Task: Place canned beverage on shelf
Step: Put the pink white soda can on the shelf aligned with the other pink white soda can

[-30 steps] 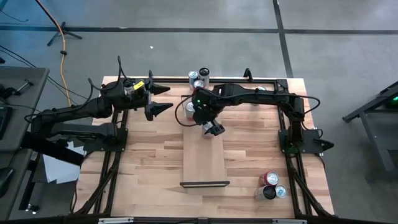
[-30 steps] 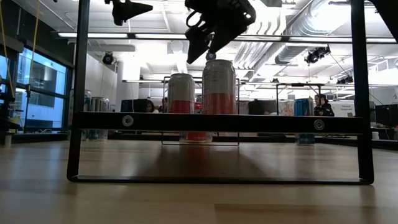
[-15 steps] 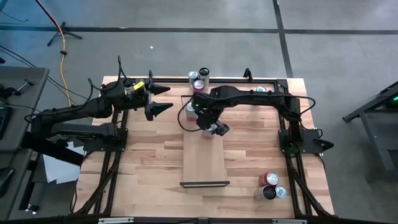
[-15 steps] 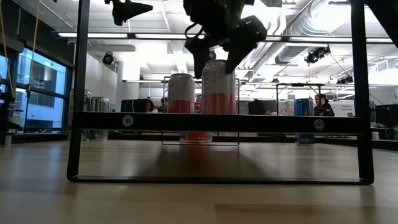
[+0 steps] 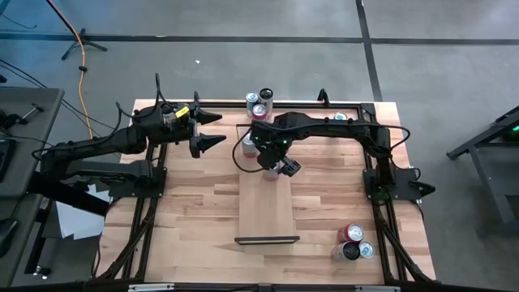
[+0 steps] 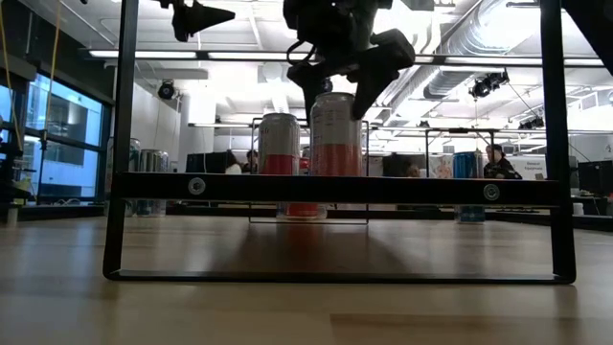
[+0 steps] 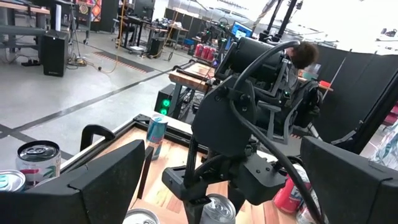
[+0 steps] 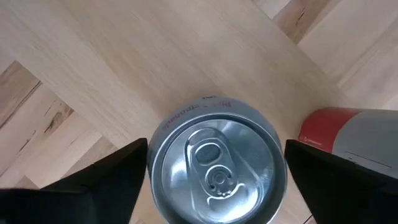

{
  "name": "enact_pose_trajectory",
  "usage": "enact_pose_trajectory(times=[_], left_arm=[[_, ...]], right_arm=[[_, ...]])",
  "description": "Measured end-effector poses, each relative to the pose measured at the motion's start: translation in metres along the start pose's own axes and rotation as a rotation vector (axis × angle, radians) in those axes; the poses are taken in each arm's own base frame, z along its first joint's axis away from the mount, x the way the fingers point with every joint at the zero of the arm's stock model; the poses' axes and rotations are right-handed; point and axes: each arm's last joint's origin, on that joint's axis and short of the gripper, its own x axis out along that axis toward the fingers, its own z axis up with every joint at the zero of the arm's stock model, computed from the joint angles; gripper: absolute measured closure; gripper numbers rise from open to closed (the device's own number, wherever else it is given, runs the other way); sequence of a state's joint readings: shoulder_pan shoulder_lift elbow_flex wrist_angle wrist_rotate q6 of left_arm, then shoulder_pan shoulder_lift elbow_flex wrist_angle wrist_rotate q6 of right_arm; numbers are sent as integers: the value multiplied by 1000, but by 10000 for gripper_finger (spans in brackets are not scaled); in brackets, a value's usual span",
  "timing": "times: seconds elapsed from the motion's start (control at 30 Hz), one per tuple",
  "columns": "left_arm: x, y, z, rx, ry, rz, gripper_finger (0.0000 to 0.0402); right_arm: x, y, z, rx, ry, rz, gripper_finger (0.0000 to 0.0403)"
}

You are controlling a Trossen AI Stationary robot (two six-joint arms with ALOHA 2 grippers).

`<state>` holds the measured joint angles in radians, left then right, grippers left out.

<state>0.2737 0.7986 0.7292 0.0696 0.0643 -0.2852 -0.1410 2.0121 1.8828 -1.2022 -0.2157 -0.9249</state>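
A silver-and-red can (image 6: 337, 144) stands upright on its base at the far end of the pale shelf plank (image 5: 266, 207). My right gripper (image 6: 337, 94) is open just above it, one finger on each side of the can's top (image 8: 214, 171). A second can (image 6: 280, 144) stands beside it at the shelf's far left corner. My left gripper (image 5: 209, 130) is open and empty, raised over the table's far left part. My right gripper comes from above, pointing down. Its fingers (image 8: 106, 180) stand close on either side of the can's top rim (image 8: 155, 155). I cannot tell whether they touch it. The can stands upright on the shelf.
The shelf's black end rail (image 6: 335, 189) crosses the low view in front. A group of three more cans (image 5: 259, 101) stands at the table's far edge, and three cans (image 5: 353, 242) at the near right. The second can (image 8: 354, 137) stands close to the right finger.
My right gripper has turned about over the can and come down. Its fingers, which were above the can's top, now stand on either side of it. The can has stayed in place, upright.
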Motion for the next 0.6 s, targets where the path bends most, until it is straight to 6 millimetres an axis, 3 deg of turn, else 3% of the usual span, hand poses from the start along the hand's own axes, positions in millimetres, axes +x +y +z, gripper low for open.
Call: enact_pose_trajectory(times=[0.2, 0.43, 0.6], left_arm=[[0, 0, 0, 0, 0, 0, 12], [0, 0, 0, 0, 0, 0, 12], [0, 0, 0, 0, 1, 0, 12]], right_arm=[[0, 1, 1, -3, 4, 5, 120], [-1, 3, 2, 133, 11, -3, 123], [-11, 9, 0, 360, 59, -35, 123]])
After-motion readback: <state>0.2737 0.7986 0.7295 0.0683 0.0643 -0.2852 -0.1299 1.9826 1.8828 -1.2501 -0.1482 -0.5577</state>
